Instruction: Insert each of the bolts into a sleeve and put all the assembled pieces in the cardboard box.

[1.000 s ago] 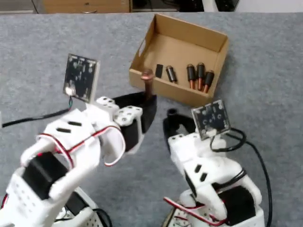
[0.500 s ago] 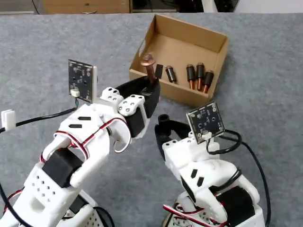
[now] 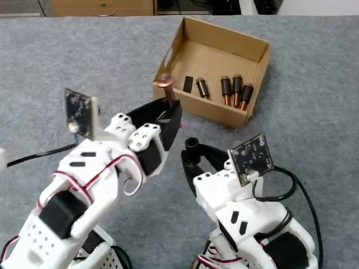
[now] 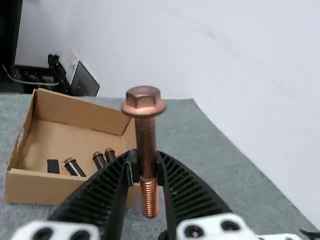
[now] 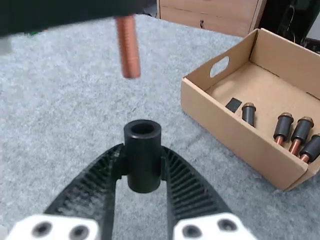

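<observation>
The right gripper (image 5: 143,162) had its fingers closed on a black sleeve (image 5: 142,145), held upright with the bore opening upward, above the grey table (image 3: 314,112). Beyond it, the left gripper (image 4: 146,165) had its fingers clamped on the shank of a copper bolt (image 4: 145,130), head uppermost, threaded end below and apart from the sleeve. Farther off stood the cardboard box (image 3: 205,107), containing four assembled pieces (image 3: 226,87) and one small flat black piece (image 3: 188,84).
</observation>
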Available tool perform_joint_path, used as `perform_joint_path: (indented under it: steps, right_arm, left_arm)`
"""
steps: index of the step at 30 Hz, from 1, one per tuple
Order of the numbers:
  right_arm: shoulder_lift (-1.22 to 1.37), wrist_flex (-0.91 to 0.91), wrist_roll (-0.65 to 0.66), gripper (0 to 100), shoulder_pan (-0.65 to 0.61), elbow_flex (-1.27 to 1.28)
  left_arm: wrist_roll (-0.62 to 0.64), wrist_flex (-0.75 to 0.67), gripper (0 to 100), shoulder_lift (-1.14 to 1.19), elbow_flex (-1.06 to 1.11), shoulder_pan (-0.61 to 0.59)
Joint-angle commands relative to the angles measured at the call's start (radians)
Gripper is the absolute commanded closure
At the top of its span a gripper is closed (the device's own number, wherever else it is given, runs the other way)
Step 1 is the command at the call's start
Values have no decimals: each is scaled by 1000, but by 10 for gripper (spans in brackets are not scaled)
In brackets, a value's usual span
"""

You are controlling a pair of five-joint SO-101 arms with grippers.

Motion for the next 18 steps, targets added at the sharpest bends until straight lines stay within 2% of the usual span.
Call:
perform_joint_path:
  steps: [1,18]
  right_arm:
    - [-1,-5,-11,997,-13,-16]
    - [-5,2,-3,997,-58,-25]
  left_arm:
    - [63,57,981,-35,-9,44]
    - [77,114,981,-39,-11,69]
